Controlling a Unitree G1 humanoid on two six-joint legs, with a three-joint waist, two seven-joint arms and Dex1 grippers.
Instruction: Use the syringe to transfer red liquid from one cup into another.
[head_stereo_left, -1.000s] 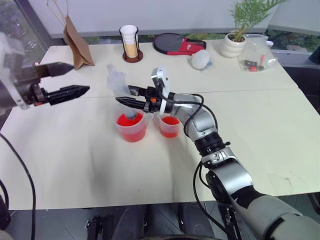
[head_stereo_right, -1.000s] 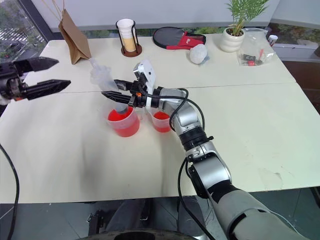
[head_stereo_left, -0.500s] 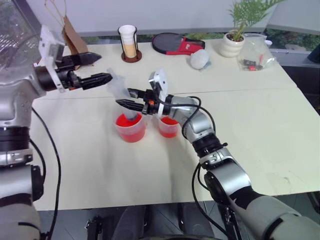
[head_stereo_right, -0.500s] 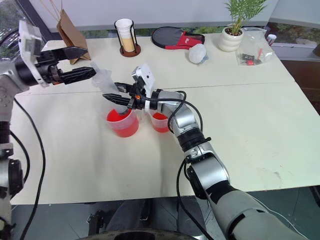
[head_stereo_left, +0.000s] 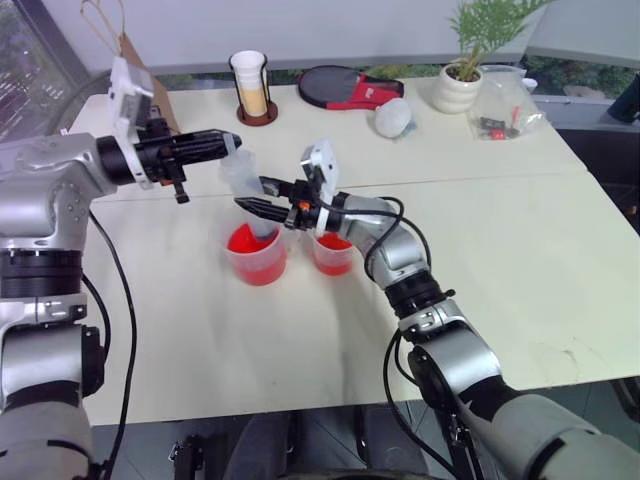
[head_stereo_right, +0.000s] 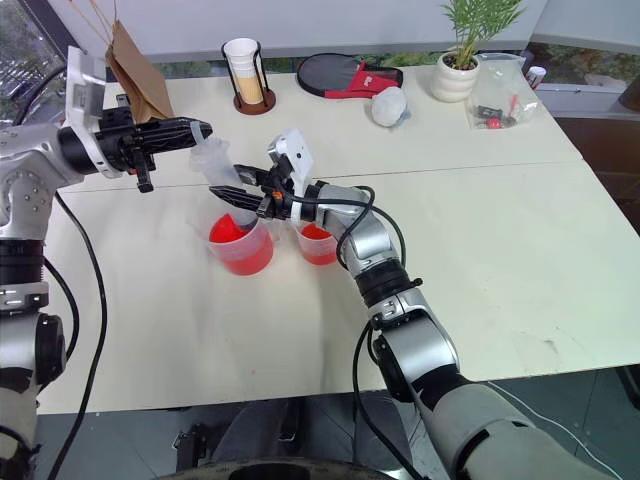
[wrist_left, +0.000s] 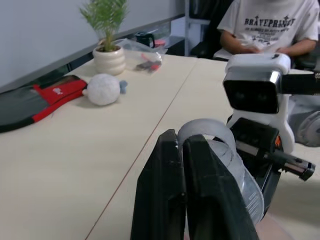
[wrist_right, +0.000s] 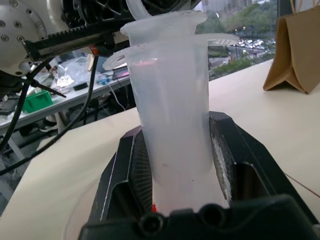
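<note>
Left gripper (head_stereo_left: 222, 142) swung in, jaws now pressed together at plunger top.
Right gripper (head_stereo_left: 262, 194) pinches large clear plastic syringe (head_stereo_left: 243, 180), tip dipped into wider red-tinted cup (head_stereo_left: 257, 255) for drawing liquid.

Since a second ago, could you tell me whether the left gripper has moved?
Yes. The left gripper has swung in from the table's left edge toward the syringe over the larger cup, and its jaws have shut.

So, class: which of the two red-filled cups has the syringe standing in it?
The larger, wider cup, on the robot's left of the smaller cup; the syringe dips into it.
</note>
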